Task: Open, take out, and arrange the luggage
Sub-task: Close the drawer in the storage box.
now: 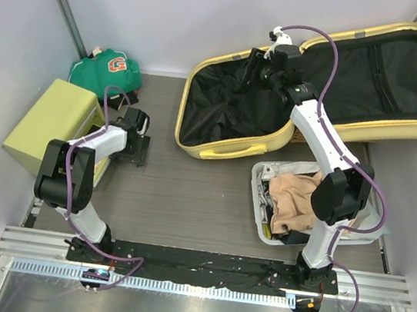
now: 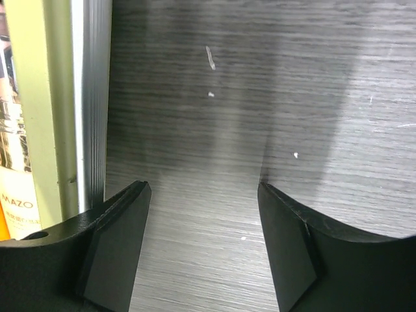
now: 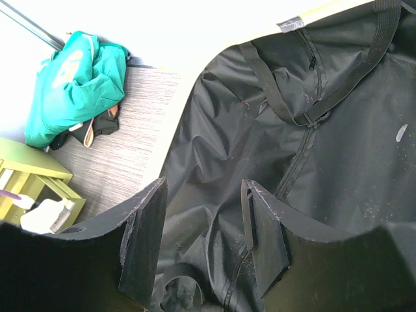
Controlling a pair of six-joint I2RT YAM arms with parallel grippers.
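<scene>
Far left: yellow-green box (image 1: 48, 124) by the wall, green garment (image 1: 105, 72) behind it. Left gripper (image 2: 205, 195) sits low over the bare table (image 2: 214, 117), just beside the box, jaws apart, nothing between them.

Centre to right: luggage (image 1: 204, 74) lies open, both halves spread. Right gripper (image 3: 205, 185) hangs over its black lining (image 3: 338, 162), jaws apart, empty.

Near right: bin (image 1: 261, 180) holding tan cloth (image 1: 292, 199).

Judgement: shell stiff, smooth, bulky, probably light now. Lining is slack and would slip from a pinch. The yellow handle (image 1: 232, 150) or the rim looks the best hold.
</scene>
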